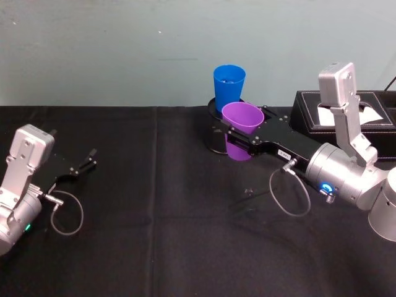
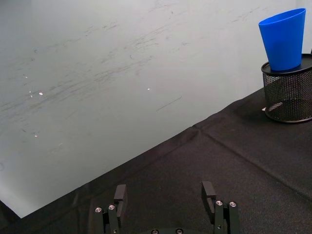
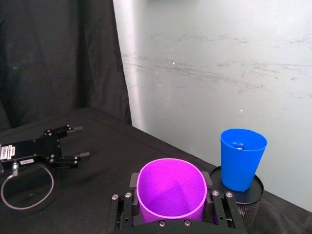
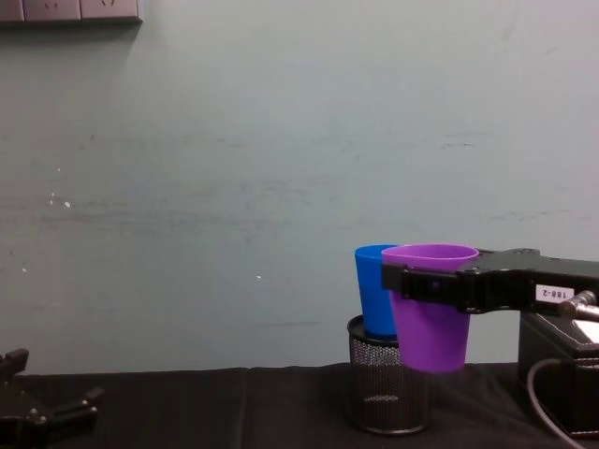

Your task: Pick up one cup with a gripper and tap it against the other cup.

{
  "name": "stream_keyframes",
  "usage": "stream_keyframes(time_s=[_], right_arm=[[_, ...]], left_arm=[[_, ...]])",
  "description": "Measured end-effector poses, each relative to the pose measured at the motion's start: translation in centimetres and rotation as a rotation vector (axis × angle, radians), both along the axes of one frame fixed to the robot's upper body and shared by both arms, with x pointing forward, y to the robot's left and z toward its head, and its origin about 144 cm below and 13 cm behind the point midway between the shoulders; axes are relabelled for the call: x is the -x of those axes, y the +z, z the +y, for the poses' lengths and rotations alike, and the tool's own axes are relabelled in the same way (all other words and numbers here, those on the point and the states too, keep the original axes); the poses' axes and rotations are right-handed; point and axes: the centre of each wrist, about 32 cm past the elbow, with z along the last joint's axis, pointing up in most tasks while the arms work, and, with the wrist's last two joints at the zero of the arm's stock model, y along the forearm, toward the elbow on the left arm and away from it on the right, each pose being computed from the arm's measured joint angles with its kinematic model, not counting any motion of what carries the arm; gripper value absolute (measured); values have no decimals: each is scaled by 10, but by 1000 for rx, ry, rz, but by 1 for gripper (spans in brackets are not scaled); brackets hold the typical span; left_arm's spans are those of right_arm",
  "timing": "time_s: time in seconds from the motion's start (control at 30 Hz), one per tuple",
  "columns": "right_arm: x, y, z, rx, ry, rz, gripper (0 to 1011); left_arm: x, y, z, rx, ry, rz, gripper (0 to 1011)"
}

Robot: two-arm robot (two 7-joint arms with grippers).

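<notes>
My right gripper (image 1: pixel 239 138) is shut on the purple cup (image 1: pixel 242 119) and holds it upright above the table. Its black jaws clamp the cup's wall on both sides (image 3: pixel 170 187). The blue cup (image 1: pixel 228 86) stands upright on a black mesh pen holder (image 1: pixel 213 133) by the back wall. The purple cup (image 4: pixel 430 318) hangs close beside the blue cup (image 4: pixel 372 290), on its near right side. In the right wrist view a small gap shows between it and the blue cup (image 3: pixel 241 156). My left gripper (image 1: pixel 91 158) rests open at the table's far left.
A black box (image 1: pixel 309 111) with white paper in it stands at the back right, behind my right arm. A black cloth (image 1: pixel 173 235) covers the table, and a pale wall (image 4: pixel 281 168) closes it off behind. The mesh holder (image 2: pixel 288 95) lies far from my left gripper (image 2: pixel 164 191).
</notes>
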Motion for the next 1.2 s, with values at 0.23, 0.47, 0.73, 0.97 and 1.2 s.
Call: stream_keyframes(time_s=[0.23,0.47,0.73,0.97,1.2], right_arm=[[-1,-1,-1,-8,-5,8,726],[-8,-13,-1,-41,-25,46,726],[-23,-26,2,-57,-52,27,726],[-36,-30,6,-40,-56,3,726],[-50,-31,11,-33,-58,5,726]], left_arm=[[0,0,0,0,0,0,1000],[0,0,0,0,0,0,1000],[0,0,0,0,0,0,1000],[0,0,0,0,0,0,1000],[0,0,0,0,0,0,1000]])
